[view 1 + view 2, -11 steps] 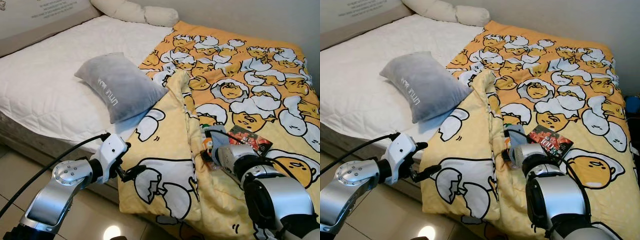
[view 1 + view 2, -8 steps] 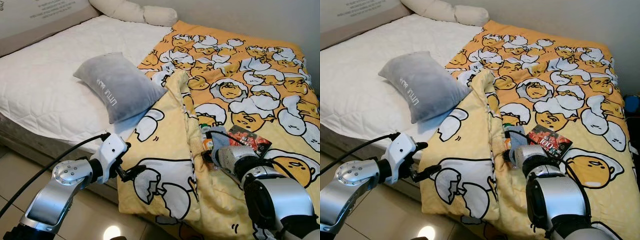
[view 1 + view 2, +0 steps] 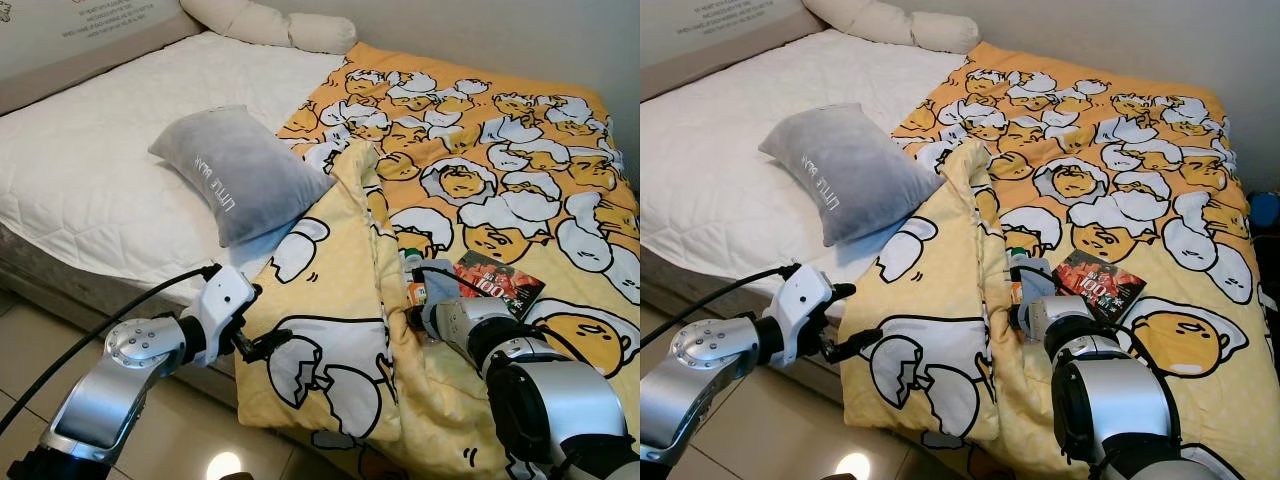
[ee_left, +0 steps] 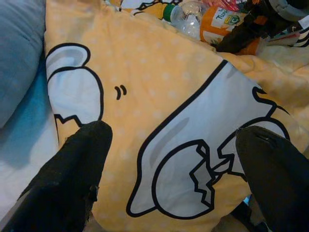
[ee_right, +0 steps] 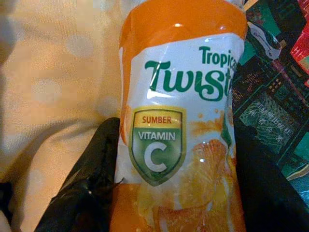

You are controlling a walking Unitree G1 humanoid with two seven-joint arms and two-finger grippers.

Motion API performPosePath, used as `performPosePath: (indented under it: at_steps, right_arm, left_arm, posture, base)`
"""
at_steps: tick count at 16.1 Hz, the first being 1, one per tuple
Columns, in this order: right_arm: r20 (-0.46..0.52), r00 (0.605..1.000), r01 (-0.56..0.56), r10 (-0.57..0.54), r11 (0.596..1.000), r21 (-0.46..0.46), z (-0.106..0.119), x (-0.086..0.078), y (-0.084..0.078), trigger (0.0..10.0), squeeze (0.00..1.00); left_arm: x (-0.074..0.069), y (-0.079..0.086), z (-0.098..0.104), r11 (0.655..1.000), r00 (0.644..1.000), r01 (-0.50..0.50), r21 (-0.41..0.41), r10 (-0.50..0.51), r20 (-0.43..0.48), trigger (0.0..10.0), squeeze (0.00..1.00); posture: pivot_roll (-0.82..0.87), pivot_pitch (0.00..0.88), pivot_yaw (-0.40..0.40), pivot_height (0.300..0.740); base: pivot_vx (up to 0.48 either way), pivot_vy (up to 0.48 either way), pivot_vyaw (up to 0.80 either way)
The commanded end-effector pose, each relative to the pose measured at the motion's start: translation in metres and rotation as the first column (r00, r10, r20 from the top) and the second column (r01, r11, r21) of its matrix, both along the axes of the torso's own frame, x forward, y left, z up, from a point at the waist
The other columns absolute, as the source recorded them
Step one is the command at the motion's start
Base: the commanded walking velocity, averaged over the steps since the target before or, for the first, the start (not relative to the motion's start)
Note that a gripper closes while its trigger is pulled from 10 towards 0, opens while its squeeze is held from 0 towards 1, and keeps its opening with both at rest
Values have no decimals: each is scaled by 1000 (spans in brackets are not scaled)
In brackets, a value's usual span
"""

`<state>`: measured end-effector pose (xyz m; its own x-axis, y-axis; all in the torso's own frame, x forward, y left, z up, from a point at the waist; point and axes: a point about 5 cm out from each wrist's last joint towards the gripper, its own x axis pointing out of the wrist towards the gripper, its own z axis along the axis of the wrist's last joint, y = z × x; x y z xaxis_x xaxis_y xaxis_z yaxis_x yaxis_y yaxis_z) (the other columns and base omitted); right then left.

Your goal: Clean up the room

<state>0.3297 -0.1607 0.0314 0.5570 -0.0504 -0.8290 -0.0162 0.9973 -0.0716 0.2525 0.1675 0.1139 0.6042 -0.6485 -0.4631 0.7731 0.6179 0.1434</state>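
Observation:
An orange juice bottle (image 5: pixel 178 121) with a green cap lies on the yellow egg-print blanket (image 3: pixel 330 300), in a fold near the bed's front. My right gripper (image 3: pixel 416 303) is at the bottle. In the right wrist view its black fingers (image 5: pixel 87 183) press against both sides of the label. My left gripper (image 3: pixel 266 346) is open at the blanket's hanging front edge, with nothing between its wide-spread fingers (image 4: pixel 72 179). The left wrist view looks across the blanket to the bottle (image 4: pixel 212 21).
A red and black book (image 3: pixel 500 285) lies just beyond the bottle. A grey pillow (image 3: pixel 240 170) rests on the bare white mattress (image 3: pixel 90 160). Cream pillows (image 3: pixel 270 25) lie at the head of the bed. Tiled floor (image 3: pixel 200 430) runs along the bed's front.
My right wrist has shifted slightly toward me along the bottle. The left arm has not moved.

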Motion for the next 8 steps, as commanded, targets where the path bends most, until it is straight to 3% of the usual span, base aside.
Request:
performPosePath:
  at_steps: [1, 6, 7, 8]
  right_arm:
    - [30, 999, 10, -10, 1000, 23, 8, 7, 0, 0, 0]
    - [106, 993, 42, -57, 990, 137, 24, 19, -2, 0, 0]
    - [151, 985, 51, -79, 983, 179, 31, 24, -4, 0, 0]
    - [262, 961, 34, -86, 980, 196, 41, 32, -6, 0, 0]
  left_arm:
    - [2, 0, 3, 1000, 1000, 4, 2, -4, 14, 10000, 0]
    - [2, 2, -1, 1000, 999, -31, -6, 31, 25, 10000, 0]
    - [1, 2, -1, 999, 999, -45, -12, 45, 30, 10000, 0]
    - [1, 3, -1, 999, 998, -51, -18, 52, 34, 10000, 0]
  posture:
    - [133, 0, -55, 740]
    - [122, 0, -52, 740]
    - [114, 0, -46, 740]
    - [102, 0, -38, 740]
  base:
    - [0, 0, 0]
    - [0, 0, 0]
    - [0, 0, 0]
    - [0, 0, 0]
